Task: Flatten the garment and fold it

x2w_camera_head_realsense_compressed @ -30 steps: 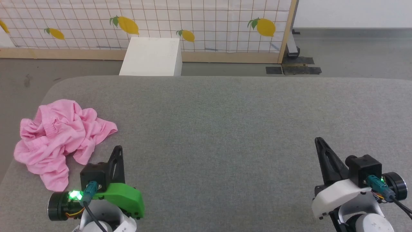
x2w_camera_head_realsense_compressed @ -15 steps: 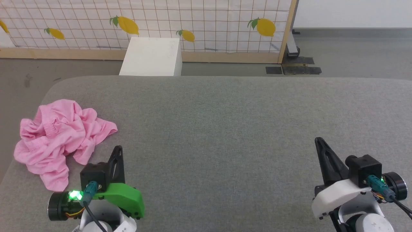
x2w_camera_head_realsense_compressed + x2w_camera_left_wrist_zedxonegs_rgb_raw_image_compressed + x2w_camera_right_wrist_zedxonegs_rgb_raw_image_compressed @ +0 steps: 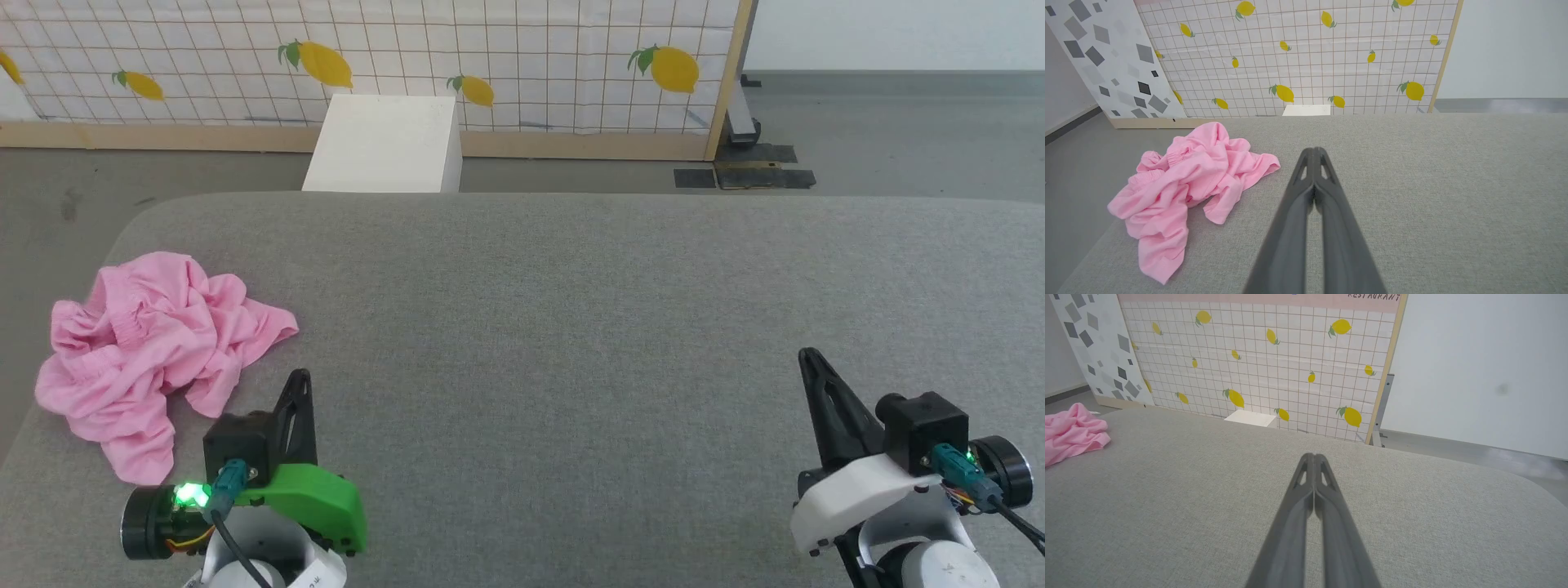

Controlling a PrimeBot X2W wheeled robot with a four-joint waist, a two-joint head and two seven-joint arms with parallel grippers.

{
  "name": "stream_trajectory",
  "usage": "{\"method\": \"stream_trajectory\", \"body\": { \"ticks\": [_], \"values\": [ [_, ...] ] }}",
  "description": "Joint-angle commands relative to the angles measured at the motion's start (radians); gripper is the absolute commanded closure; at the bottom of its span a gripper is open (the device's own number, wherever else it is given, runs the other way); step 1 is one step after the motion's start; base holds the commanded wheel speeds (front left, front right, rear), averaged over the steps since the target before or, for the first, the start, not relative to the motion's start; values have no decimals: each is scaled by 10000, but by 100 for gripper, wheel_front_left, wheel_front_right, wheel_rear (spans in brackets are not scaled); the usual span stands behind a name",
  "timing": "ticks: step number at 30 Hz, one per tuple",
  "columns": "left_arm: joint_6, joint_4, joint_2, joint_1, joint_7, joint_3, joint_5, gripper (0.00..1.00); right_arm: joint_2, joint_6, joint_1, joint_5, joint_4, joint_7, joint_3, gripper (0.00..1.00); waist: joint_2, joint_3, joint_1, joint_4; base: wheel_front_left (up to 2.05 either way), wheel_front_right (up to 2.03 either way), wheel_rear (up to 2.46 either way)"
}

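Observation:
The garment (image 3: 151, 347) is a crumpled light-pink heap near the left edge of the grey cushioned surface (image 3: 571, 327); its gathered waistband shows in the bunch. The garment (image 3: 1188, 183) lies left of my left fingers in the left wrist view, and the garment (image 3: 1069, 433) sits at the far left edge of the right wrist view. My left gripper (image 3: 300, 377) is shut and empty, just right of the heap's near end and apart from it. My right gripper (image 3: 808, 357) is shut and empty at the lower right, far from the fabric.
A white box (image 3: 384, 143) stands on the floor beyond the surface's far edge. Behind it runs a lemon-print tiled panel (image 3: 490, 57) with a wooden frame. The surface's left edge falls off to grey floor (image 3: 49, 204) close beside the heap.

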Motion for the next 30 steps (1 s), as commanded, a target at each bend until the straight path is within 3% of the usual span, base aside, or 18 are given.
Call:
{"method": "stream_trajectory", "body": {
  "ticks": [1, 30],
  "values": [
    [-11, -28, -26, 116, 14, 32, 126, 100, 28, -15, 81, -34, -51, 28, 3, 100, 0, 0, 0, 0, 0, 0, 0],
    [-11, -28, -26, 116, 14, 32, 126, 100, 28, -15, 81, -34, -51, 28, 3, 100, 0, 0, 0, 0, 0, 0, 0]
  ]
}}
